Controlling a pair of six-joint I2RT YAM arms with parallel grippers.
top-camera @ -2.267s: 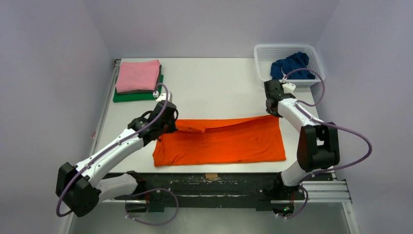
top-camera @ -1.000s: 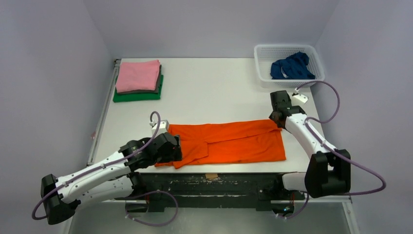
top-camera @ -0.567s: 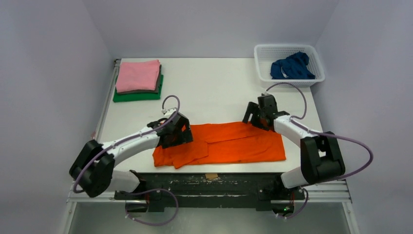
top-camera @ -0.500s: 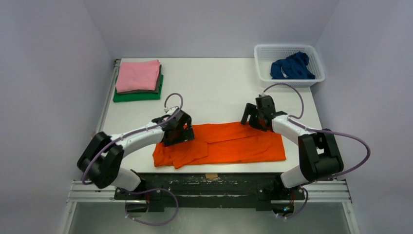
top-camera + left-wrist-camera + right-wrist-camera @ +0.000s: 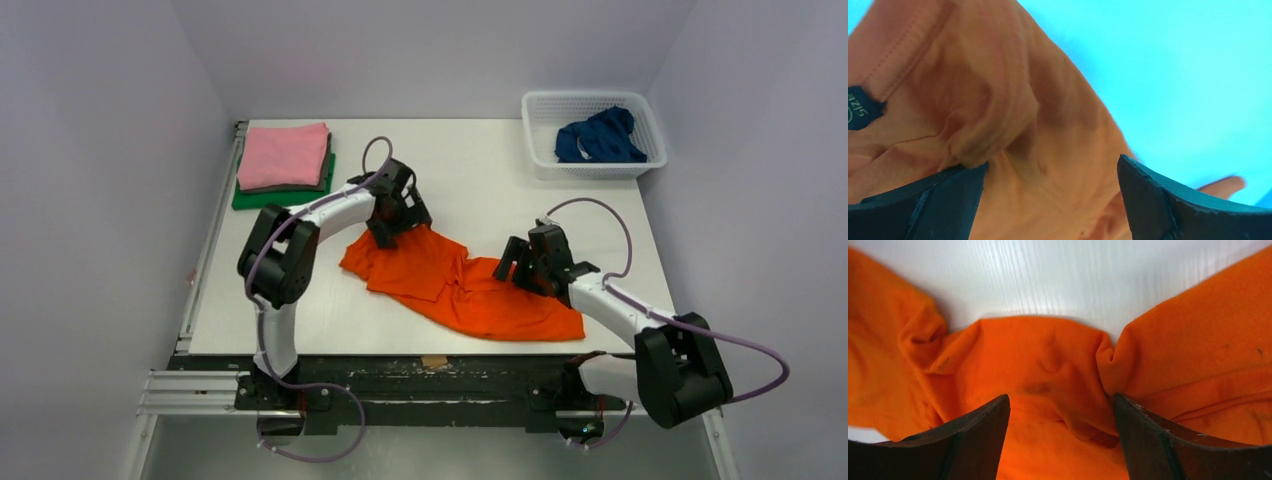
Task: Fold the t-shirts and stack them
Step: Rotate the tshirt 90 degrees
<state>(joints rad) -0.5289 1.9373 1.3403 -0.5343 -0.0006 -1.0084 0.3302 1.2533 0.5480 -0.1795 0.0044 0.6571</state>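
Since the orange t-shirt (image 5: 480,300) seems limp and light, left gripper (image 5: 1053,170) and right gripper (image 5: 1062,400) each pinch a bunched edge.

Lilac walls (image 5: 430,50), white table (image 5: 480,175), even light

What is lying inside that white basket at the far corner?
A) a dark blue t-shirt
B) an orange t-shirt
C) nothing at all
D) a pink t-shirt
A: a crumpled dark blue t-shirt lies in the white mesh basket, while the orange t-shirt lies outside it.
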